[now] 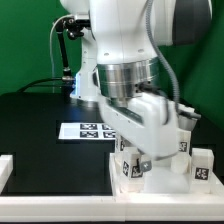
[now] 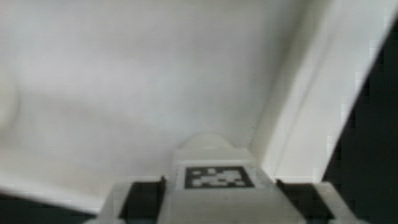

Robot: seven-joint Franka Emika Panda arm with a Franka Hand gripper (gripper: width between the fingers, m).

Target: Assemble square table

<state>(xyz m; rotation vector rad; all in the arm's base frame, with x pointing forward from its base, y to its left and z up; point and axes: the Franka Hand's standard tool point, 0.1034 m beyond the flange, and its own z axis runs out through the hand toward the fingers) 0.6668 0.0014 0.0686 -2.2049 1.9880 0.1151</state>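
The square table's white slab fills the wrist view directly beneath the gripper, its raised rim running just beside the fingers. A tagged leg block sits between the jaws, which look closed on it. Other leg blocks stand near the arm (partly hidden).

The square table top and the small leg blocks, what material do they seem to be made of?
The square table top looks like white plastic with a smooth matte finish: an even surface with a moulded raised rim. The leg blocks look like the same white plastic, each carrying a printed black-white tag. It is probably plastic.
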